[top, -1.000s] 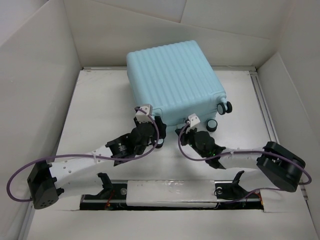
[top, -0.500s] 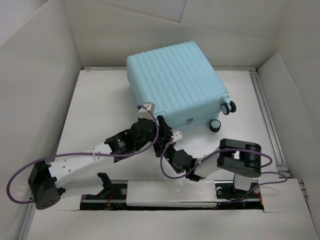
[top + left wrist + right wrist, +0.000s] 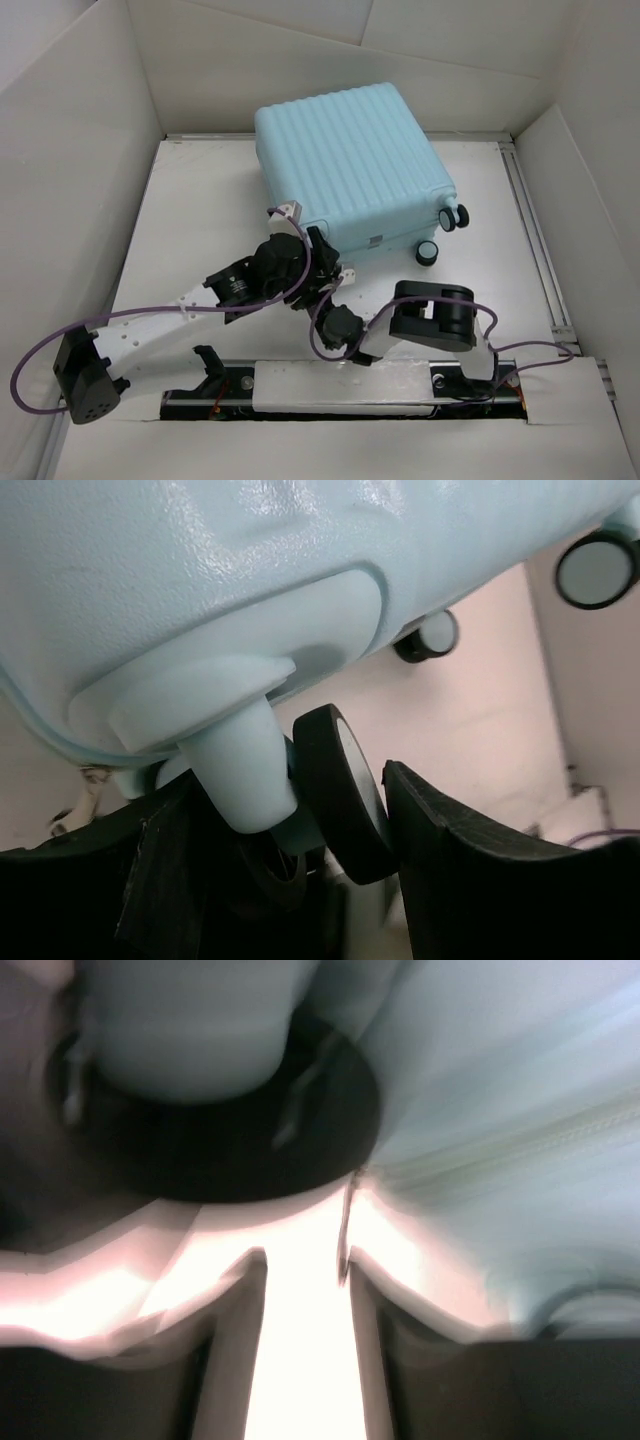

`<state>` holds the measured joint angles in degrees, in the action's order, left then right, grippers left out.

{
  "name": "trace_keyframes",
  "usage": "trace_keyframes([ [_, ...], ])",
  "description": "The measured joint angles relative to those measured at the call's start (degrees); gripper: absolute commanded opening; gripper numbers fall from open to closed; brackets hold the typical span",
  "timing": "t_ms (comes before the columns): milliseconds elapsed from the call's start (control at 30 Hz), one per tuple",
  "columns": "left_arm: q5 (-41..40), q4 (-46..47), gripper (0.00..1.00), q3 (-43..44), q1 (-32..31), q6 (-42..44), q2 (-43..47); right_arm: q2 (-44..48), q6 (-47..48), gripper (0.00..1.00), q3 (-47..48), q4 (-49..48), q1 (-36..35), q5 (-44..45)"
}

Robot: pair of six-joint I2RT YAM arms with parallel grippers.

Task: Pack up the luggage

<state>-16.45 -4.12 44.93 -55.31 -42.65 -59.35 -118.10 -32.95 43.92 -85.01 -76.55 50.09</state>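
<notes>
The luggage [image 3: 350,160] lies shut on the white table, a pale aqua ribbed shell with its caster wheels toward me. My left gripper [image 3: 315,262] is at its near left corner. In the left wrist view the left gripper [image 3: 300,790] has a black caster wheel [image 3: 340,790] and its aqua stem between the fingers [image 3: 470,880], the wheel pressed against the right one. My right gripper [image 3: 337,288] sits just beside it, under the luggage's near edge. The blurred right wrist view shows the right gripper [image 3: 303,1260] open below another wheel [image 3: 230,1150], with a thin tab [image 3: 345,1230] at the right fingertip.
Two more caster wheels [image 3: 452,215] [image 3: 427,252] stick out at the luggage's near right corner. White walls [image 3: 70,150] enclose the table on the left, back and right. A metal rail [image 3: 535,240] runs along the right side. The arms' base bar [image 3: 340,385] lies at the near edge.
The right arm has swung from the middle of the luggage's near edge over to the near left corner beside the left gripper, and its jaws have opened. The left gripper has stayed on its wheel.
</notes>
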Motion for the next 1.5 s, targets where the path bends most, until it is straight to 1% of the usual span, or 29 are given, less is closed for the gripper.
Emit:
trace_keyframes([
  [33, 0.1, 0.0, 0.16, 0.1, -0.1, -0.3, 0.0, 0.3, -0.2, 0.56, -0.5, -0.1, -0.4, 0.1],
  [67, 0.5, 0.6, 0.28, 0.3, -0.1, -1.1, 0.0, 1.0, 0.7, 0.59, -1.5, 1.1, -1.2, -1.9],
  [100, 1.2, 0.7, 0.54, 1.0, -0.6, -1.4, -0.1, 1.5, 1.5, 0.62, -2.4, 2.7, -2.4, -3.5],
  [133, 1.4, 0.3, 0.65, 1.7, -1.5, -1.7, -0.2, 2.0, 2.1, 0.63, -3.7, 4.1, -4.3, -4.9],
  [167, 1.8, -0.1, 0.74, 2.4, -2.4, -1.6, 0.2, 2.8, 2.7, 0.66, -5.4, 5.3, -6.4, -5.7],
  [200, 2.8, -0.2, 0.8, 2.8, -3.1, -1.0, 0.9, 4.0, 3.0, 0.67, -7.4, 6.6, -8.4, -6.2],
  [233, 2.8, -0.7, 0.83, 3.5, -4.2, -0.3, 2.2, 5.6, 3.4, 0.68, -9.2, 7.8, -10.4, -6.4],
  [300, 1.7, -1.7, 0.83, 4.6, -5.3, 1.0, 6.6, 9.2, 3.8, 0.7, -11.5, 9.7, -13.5, -5.9],
  [333, 0.2, -1.3, 0.81, 5.1, -5.3, 1.7, 9.4, 11.6, 3.8, 0.7, -12.1, 11.4, -14.6, -5.5],
  [400, -3.0, -0.8, 0.75, 5.3, -5.2, 2.4, 15.5, 16.2, 3.8, 0.73, -12.4, 14.7, -16.4, -3.7],
  [467, -5.9, -0.7, 0.71, 4.3, -5.1, 2.8, 21.1, 20.9, 3.7, 0.75, -12.3, 19.8, -18.1, -1.6],
  [500, -7.3, -0.3, 0.68, 2.8, -5.0, 2.6, 24.2, 23.1, 3.6, 0.77, -12.1, 22.9, -18.9, -0.5],
  [533, -8.4, -0.3, 0.59, 1.1, -5.0, 2.2, 26.7, 25.1, 3.3, 0.77, -11.5, 27.0, -19.7, 0.4],
  [633, -10.3, -0.9, 0.5, -6.4, -5.0, 1.2, 30.4, 30.7, 1.1, 0.79, -7.5, 43.1, -21.3, 2.8],
  [667, -10.4, -1.6, 0.46, -8.8, -5.0, 0.9, 30.3, 32.2, 0.0, 0.79, -5.6, 48.8, -21.5, 3.6],
  [700, -10.4, -2.6, 0.46, -11.1, -5.0, 0.5, 29.8, 33.8, -1.3, 0.79, -3.7, 54.6, -21.7, 4.3],
  [733, -10.4, -3.7, 0.46, -13.0, -5.0, 0.3, 29.3, 35.8, -2.7, 0.82, -2.0, 60.1, -21.8, 5.1],
  [767, -10.2, -4.3, 0.46, -14.4, -5.0, 0.0, 28.6, 37.7, -3.8, 0.87, -1.0, 64.3, -21.8, 5.7],
  [800, -9.8, -4.8, 0.5, -15.4, -5.0, -0.2, 27.8, 40.0, -5.0, 0.9, -0.2, 68.8, -21.8, 6.2],
  [967, -8.4, -3.4, 0.51, -17.5, -5.0, -0.8, 26.3, 49.8, -12.7, 0.95, 5.1, 92.2, -21.8, 9.9],
  [1000, -8.1, -2.3, 0.51, -17.8, -5.0, -0.7, 26.3, 50.9, -14.7, 0.97, 6.7, 98.6, -21.8, 10.8],
  [1033, -7.9, -1.3, 0.51, -18.1, -5.0, -0.6, 26.2, 51.7, -15.3, 0.97, 8.1, 100.5, -21.7, 11.0],
  [1133, -6.6, 2.7, 0.5, -19.1, -5.0, 0.2, 24.4, 52.8, -17.5, 0.97, 12.5, 110.7, -19.5, 11.5],
  [1233, -5.4, 7.3, 0.48, -19.1, -5.0, 1.5, 19.6, 52.9, -15.6, 0.97, 15.2, 115.4, -14.7, 10.4],
  [1333, -4.6, 10.4, 0.47, -19.0, -5.0, 2.8, 13.6, 52.9, -9.6, 0.97, 16.1, 115.4, -8.7, 6.4],
  [1367, -4.5, 11.0, 0.47, -19.0, -5.0, 3.2, 11.5, 52.9, -7.8, 0.98, 16.3, 115.4, -7.0, 5.2],
  [1467, -4.6, 12.1, 0.47, -19.0, -5.0, 3.9, 7.6, 52.8, -2.4, 1.0, 17.2, 114.9, -1.1, -0.3],
  [1500, -4.7, 12.4, 0.52, -19.0, -5.0, 4.1, 7.3, 52.5, -0.5, 1.0, 17.7, 114.4, 0.9, -2.6],
])
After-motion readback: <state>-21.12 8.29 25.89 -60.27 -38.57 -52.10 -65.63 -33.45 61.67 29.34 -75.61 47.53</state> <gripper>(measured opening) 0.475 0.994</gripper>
